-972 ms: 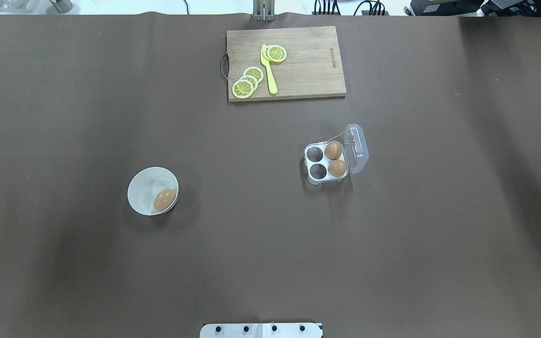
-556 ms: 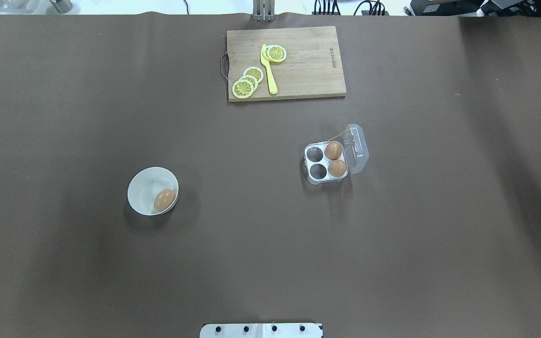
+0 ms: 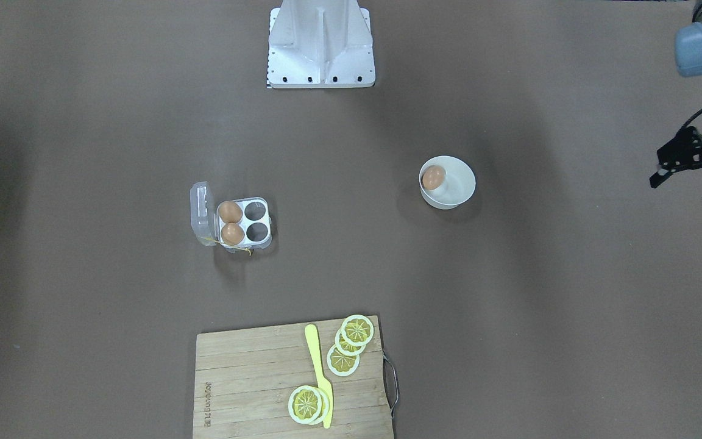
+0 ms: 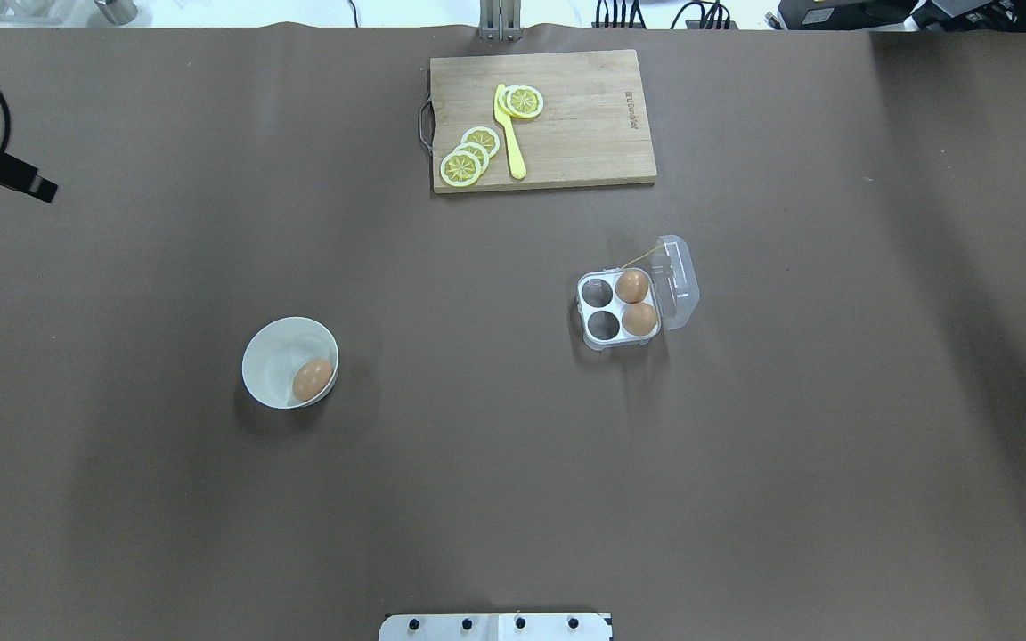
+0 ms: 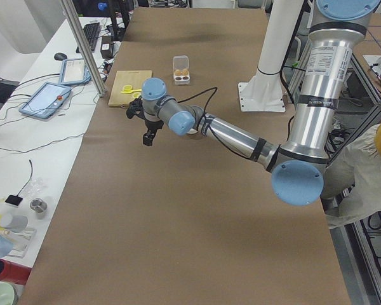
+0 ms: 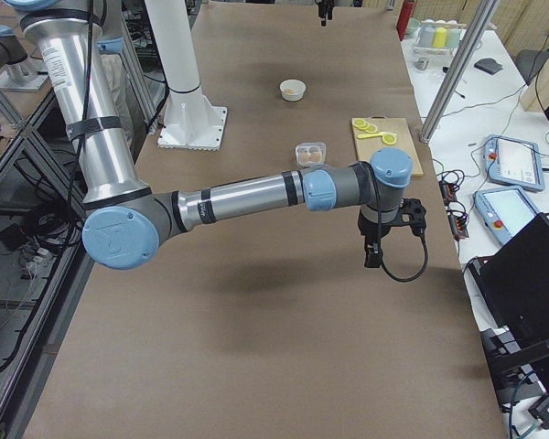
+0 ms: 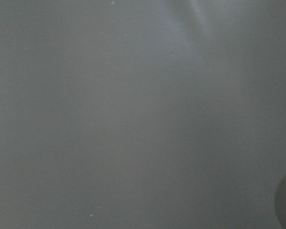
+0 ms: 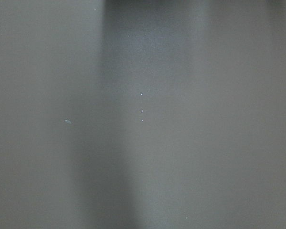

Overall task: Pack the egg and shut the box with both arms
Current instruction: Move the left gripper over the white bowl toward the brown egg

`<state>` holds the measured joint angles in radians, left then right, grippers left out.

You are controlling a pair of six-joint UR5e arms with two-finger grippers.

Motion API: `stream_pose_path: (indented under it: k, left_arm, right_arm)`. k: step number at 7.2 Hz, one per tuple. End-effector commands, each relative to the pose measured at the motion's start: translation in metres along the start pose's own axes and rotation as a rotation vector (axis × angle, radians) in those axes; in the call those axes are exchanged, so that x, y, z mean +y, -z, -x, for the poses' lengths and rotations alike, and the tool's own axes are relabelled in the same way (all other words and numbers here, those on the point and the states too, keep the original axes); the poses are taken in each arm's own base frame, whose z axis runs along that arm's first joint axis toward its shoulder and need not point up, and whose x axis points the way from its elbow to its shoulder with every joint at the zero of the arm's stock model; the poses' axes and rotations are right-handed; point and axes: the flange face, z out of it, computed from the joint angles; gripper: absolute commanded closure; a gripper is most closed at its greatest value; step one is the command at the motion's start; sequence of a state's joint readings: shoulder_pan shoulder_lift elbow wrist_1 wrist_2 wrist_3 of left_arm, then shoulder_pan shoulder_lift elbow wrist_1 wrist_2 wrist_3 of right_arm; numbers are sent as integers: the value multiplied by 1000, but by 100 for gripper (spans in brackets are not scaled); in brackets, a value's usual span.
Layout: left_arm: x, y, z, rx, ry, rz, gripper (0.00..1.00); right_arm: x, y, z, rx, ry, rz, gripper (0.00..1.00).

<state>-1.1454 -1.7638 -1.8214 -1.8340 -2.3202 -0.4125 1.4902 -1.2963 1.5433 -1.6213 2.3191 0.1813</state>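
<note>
The egg (image 4: 312, 379) lies in a round white bowl (image 4: 274, 349) on the left half of the table; it also shows in the front view (image 3: 432, 178). The box (image 4: 603, 324) stands open right of centre, its clear lid (image 4: 679, 279) tipped back, with two brown eggs (image 4: 631, 287) in its right cells and two cells empty. My left gripper (image 3: 683, 190) hovers open and empty far out beyond the bowl, at the overhead view's left edge (image 4: 5, 169). My right gripper (image 6: 382, 240) shows only in the right side view, far from the box; it is open and empty.
A wooden cutting board (image 4: 584, 125) with lemon slices (image 4: 470, 156) and a yellow knife (image 4: 509, 133) lies at the table's far edge. The white base stand (image 3: 320, 42) is at the robot's side. Both wrist views show only bare brown table.
The tip of my left gripper has come into the overhead view at its left edge. The egg, bowl and box have not moved.
</note>
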Motion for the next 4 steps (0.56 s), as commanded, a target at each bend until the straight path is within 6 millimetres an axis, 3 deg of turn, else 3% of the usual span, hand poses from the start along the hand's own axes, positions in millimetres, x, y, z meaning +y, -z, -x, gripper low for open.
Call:
stream_pose_path:
  k: [1,2,4]
  left_arm:
    - [-5,-56,-113,34,0,36,2]
    - [-4,-73,-151,44,24,45,3]
    - [8,-88,-212,101,57,78,3]
  right_arm:
    - [0,-2,-1,21,5,0,0]
    - [1,-3,-3,28,4,0,0]
    - [3,-5,-5,31,1,4,0]
